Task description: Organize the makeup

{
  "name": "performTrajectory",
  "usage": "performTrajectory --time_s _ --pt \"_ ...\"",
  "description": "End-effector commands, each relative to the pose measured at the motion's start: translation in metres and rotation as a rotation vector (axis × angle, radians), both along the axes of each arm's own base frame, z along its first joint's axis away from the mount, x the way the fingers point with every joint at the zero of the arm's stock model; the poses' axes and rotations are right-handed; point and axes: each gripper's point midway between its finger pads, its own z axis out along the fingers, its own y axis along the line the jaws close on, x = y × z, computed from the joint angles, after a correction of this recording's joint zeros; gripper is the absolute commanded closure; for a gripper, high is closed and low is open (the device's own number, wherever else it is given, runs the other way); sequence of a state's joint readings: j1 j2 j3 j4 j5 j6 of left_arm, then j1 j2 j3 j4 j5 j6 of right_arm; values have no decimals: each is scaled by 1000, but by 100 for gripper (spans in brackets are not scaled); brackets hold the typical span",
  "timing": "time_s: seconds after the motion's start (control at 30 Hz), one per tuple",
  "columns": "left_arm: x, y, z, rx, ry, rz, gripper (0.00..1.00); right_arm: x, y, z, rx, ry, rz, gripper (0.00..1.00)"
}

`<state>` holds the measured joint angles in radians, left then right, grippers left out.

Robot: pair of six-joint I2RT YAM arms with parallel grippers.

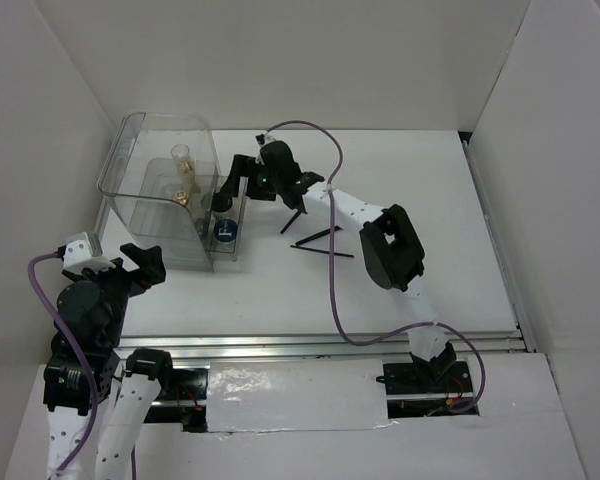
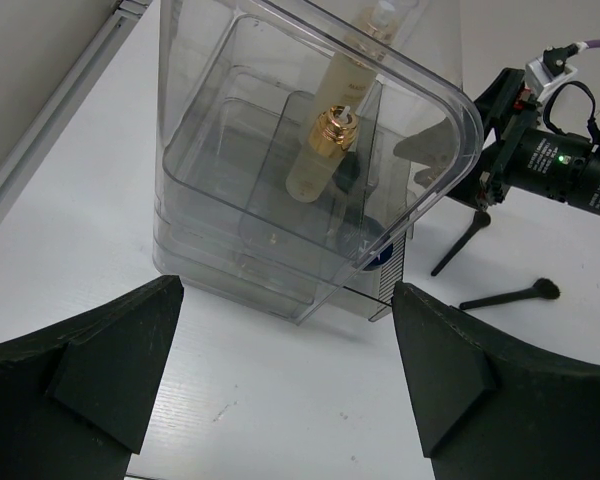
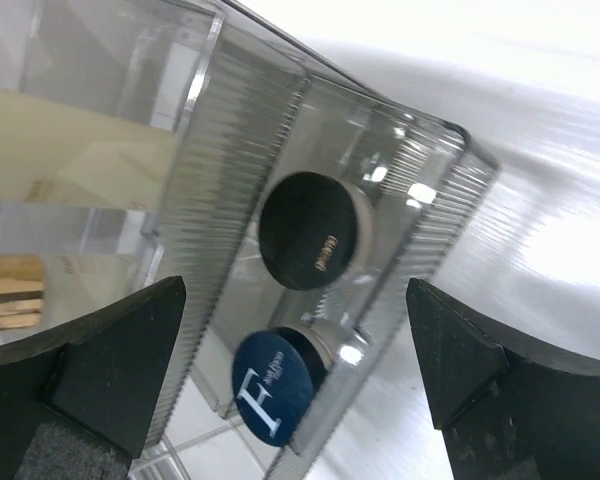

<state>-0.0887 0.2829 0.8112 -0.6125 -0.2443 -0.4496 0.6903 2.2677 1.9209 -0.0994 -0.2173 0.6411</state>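
Note:
The clear box [image 1: 130, 160] stands at the back left. In it stand a tall pale-yellow bottle [image 1: 181, 160] and a short amber gold-capped bottle [image 1: 185, 193]. Its narrow ribbed side compartment [image 3: 220, 170] holds a black compact [image 3: 308, 230] and a dark blue compact [image 3: 275, 385]. My right gripper [image 3: 295, 340] hangs open just above that compartment, holding nothing. Thin black brushes [image 1: 315, 240] lie on the table to the right of the box. My left gripper [image 2: 285, 370] is open over bare table in front of the box [image 2: 220, 200], empty.
White walls close in the table on the left, back and right. A metal rail [image 1: 330, 345] runs along the near edge. The right arm [image 1: 390, 245] stretches across the middle, its purple cable looping over the table. A brush [image 2: 510, 296] lies beyond the box's right corner.

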Motion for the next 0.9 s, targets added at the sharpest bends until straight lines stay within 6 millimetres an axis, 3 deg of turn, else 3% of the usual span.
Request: performTrajectory --time_s 0.0,0.1,0.17,0.2,0.23,0.3,0.43,0.57,0.73,0.87 --pt "1 -2 10 -2 -51 -10 1 -3 -17 51 14 -92 -73 0" --pt "0 -2 11 -3 -57 -10 1 -6 -40 38 -23 -77 -173 6" --pt "0 -1 11 -2 -56 -9 1 -11 -55 22 -50 -47 -232 22" --pt "0 -2 11 -4 -58 -10 0 -13 -61 18 -57 -39 -251 31" --pt "0 -1 11 -3 -56 -7 1 -21 -69 7 -71 -32 -273 63" --pt "0 -1 11 -5 -56 -4 1 -29 -74 -1 -63 -15 -293 75" --pt "0 0 11 -6 -55 -1 1 -43 -57 -19 -17 8 -210 77" --pt "0 1 10 -6 -54 6 0 -57 -28 -17 92 18 -62 77" --pt "1 0 10 -8 -52 1 1 -56 -8 -4 170 -22 14 77" --pt "1 -1 9 -4 -49 -2 1 -49 1 -8 169 -15 30 76"
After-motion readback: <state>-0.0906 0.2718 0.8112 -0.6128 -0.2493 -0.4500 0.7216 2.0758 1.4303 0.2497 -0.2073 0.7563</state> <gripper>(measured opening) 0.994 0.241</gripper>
